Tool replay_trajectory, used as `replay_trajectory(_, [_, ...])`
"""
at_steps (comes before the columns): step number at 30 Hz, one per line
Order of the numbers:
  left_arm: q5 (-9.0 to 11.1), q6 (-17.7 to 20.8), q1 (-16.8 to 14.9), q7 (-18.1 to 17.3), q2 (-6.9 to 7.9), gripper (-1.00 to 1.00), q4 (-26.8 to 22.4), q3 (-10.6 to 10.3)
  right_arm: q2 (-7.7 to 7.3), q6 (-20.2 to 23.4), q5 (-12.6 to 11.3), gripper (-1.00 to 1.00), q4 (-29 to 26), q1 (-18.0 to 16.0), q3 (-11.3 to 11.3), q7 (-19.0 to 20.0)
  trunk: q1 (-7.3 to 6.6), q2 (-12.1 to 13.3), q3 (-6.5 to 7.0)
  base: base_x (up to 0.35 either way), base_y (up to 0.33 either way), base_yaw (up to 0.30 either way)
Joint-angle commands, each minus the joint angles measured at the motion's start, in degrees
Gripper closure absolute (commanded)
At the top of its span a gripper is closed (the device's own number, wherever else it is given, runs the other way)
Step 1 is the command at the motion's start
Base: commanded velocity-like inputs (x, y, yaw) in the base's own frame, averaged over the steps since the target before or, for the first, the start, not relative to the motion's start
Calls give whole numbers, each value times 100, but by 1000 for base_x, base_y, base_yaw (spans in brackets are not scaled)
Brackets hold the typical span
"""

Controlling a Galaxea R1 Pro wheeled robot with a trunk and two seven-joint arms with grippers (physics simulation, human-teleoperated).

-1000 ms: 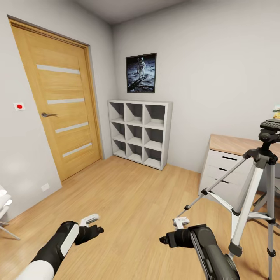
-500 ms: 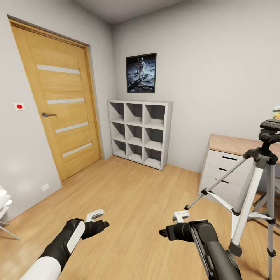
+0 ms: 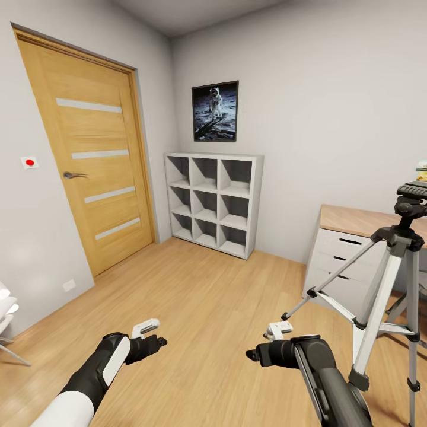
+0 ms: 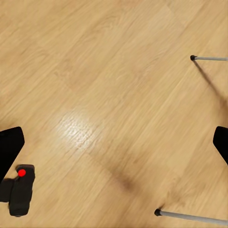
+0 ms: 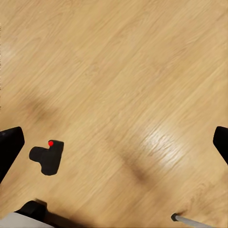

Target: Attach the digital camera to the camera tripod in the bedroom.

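The digital camera (image 4: pixel 20 190), a small black box with a red button, lies on the wood floor; it also lies in the right wrist view, the digital camera (image 5: pixel 47 157). The camera tripod (image 3: pixel 388 279) stands at the right with silver legs and a black head; its black feet (image 4: pixel 193 57) rest on the planks. My left gripper (image 3: pixel 151 334) hovers high over the floor, open and holding nothing. My right gripper (image 3: pixel 267 342) hangs beside the tripod's near leg, also open and holding nothing. In both wrist views the black fingertips (image 4: pixel 8 147) sit wide apart, well above the camera.
A wood-topped white desk (image 3: pixel 350 220) stands behind the tripod. White cube shelves (image 3: pixel 213 201) stand against the far wall under a poster (image 3: pixel 215 111). A shut wooden door (image 3: pixel 89 154) is at the left. Part of a white chair (image 3: pixel 6 320) shows at the left edge.
My left gripper has moved forward and a little right over the floor. The right gripper has shifted slightly right. The camera, the tripod and the view itself have stayed put.
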Motion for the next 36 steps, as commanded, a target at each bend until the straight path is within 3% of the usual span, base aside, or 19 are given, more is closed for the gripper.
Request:
replay_trajectory(1, [25,29,-3,5,2,-100,-8,6,9,19,60,-100,-6,-4,-10,57,0,-4,-6,0,0,0])
replay_trajectory(8, [30,30,-3,1,0,-100,-38,10,14,25,70,-100,-6,-4,-15,51,0,-4,-6,0,0,0])
replay_trajectory(36, [59,153,-3,1,24,-100,-93,22,-1,365,45,-100,-6,-4,-34,53,615,-1127,-509,0,0,0])
